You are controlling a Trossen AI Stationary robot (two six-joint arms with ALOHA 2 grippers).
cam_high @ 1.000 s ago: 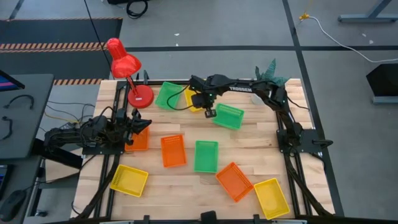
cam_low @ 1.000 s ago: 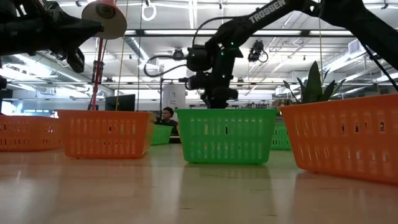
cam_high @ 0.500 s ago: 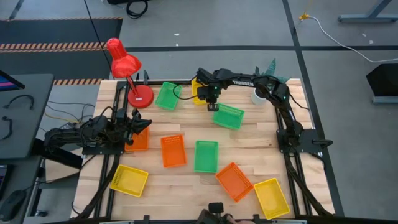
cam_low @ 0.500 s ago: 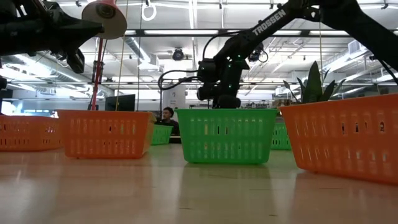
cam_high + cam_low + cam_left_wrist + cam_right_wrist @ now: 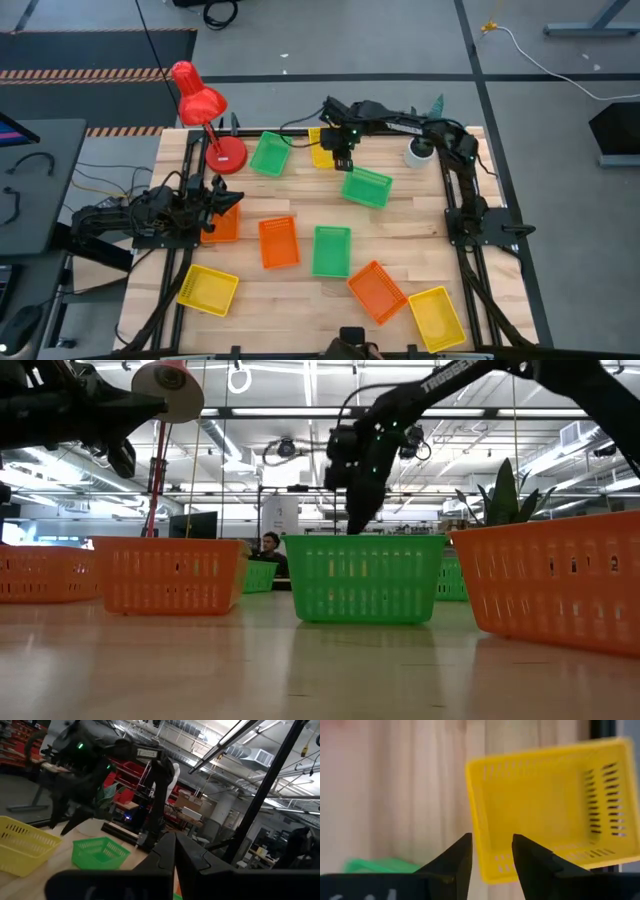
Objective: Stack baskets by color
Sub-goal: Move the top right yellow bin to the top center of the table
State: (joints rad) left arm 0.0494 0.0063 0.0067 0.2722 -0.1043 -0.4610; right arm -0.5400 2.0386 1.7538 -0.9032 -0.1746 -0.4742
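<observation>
Both arms are showing dark, matte jointed links trailing black cables; the right arm [image 5: 400,127] is wearing white "TROSSEN" lettering, a small green light glowing near its wrist.

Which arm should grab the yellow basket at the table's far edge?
Right. Its open gripper hangs over that yellow basket; the left gripper sits shut at the left side.

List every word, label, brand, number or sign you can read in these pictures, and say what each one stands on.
"TROSSEN": white letters on the right arm's dark upper link, low view.
High view: pale marking on the right arm, too small to read.
Left wrist view: a pale label on the far dark arm, too blurred to read.
The baskets carry no text.
</observation>
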